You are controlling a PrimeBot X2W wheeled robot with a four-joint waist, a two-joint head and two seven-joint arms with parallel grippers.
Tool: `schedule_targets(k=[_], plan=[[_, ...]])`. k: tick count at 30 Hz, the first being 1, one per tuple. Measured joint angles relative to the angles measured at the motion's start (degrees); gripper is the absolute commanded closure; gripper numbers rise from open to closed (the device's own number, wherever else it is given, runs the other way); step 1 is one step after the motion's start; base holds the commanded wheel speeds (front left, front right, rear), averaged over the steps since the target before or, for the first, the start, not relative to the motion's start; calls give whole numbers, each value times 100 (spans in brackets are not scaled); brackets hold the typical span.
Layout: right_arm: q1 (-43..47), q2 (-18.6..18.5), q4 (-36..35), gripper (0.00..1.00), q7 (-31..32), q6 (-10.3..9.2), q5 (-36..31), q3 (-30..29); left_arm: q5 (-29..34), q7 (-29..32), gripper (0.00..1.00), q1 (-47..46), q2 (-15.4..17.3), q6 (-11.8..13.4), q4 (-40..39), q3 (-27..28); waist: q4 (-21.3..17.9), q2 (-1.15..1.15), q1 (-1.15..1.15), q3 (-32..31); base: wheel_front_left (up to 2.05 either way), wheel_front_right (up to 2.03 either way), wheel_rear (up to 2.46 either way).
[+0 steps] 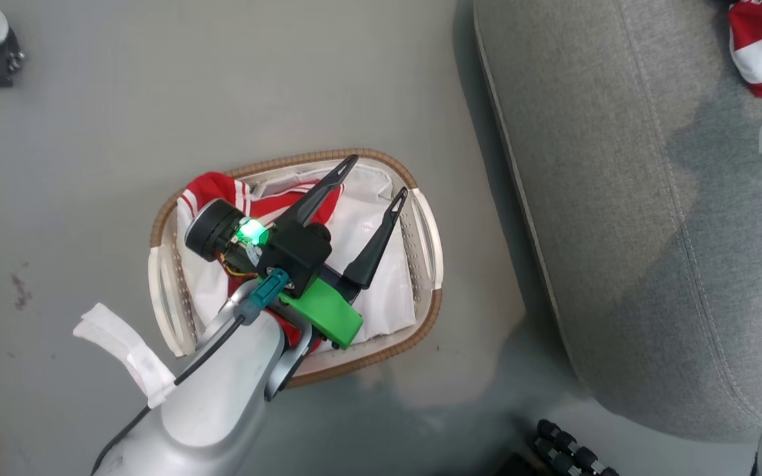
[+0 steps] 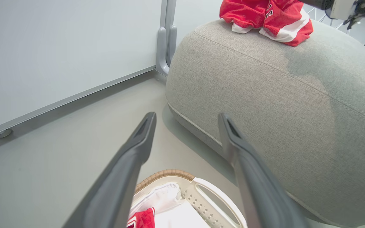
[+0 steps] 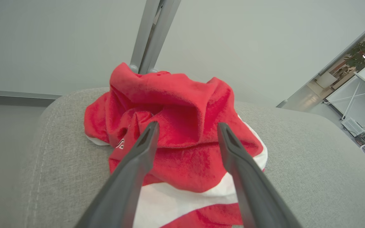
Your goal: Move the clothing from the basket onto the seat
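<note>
Seat (image 1: pixel 619 198): grey woven upholstery cloth, matt, slightly coarse, stitched seams. Clothing (image 3: pixel 182 126): red cloth with a fuzzy, fleecy nap; its white bands look smoother. Basket (image 1: pixel 428 244): cream plastic, smooth, slight gloss, perforated wall; rim (image 1: pixel 354 156) brown woven wicker-look, ribbed. Liner (image 1: pixel 387 291): thin white cloth, matt, creased. Left gripper (image 1: pixel 379 174): fingers (image 1: pixel 378 241) dark matt plastic. Left forearm (image 1: pixel 222 396): silver-grey smooth shell, satin sheen; green bracket (image 1: pixel 325 312) matt plastic. Floor (image 1: pixel 90 165): smooth grey, low sheen. Wall panel (image 2: pixel 59 47): smooth, matt, pale.
</note>
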Motion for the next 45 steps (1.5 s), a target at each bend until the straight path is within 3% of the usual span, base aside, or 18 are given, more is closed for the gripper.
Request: schedule_targets(k=[9, 15, 30, 38, 45], plan=[[486, -257, -14, 0, 0, 0, 96, 365, -44, 0, 0, 500, -174, 0, -64, 501, 163, 0, -1, -754, 0, 0, 0], [805, -227, -142, 0, 0, 0, 250, 720, -45, 0, 0, 961, -314, 0, -136, 1133, 353, 0, -1, -1399, 0, 0, 0], [2231, 380, -826, 0, 0, 0, 920, 1433, 216, 0, 0, 2392, -653, 36, -147, 2759, 958, 0, -1, -2842, 0, 0, 0], [3160, 666, -1074, 0, 0, 0, 1345, 1898, 296, 0, 0, 2931, -716, 38, -197, 3229, 1224, 0, -1, -3325, 0, 0, 0], [3748, 702, -1238, 0, 0, 0, 2026, 2279, 246, 0, 0, 3261, -724, 78, -312, 3351, 1295, 0, -1, -3512, 0, 0, 0]])
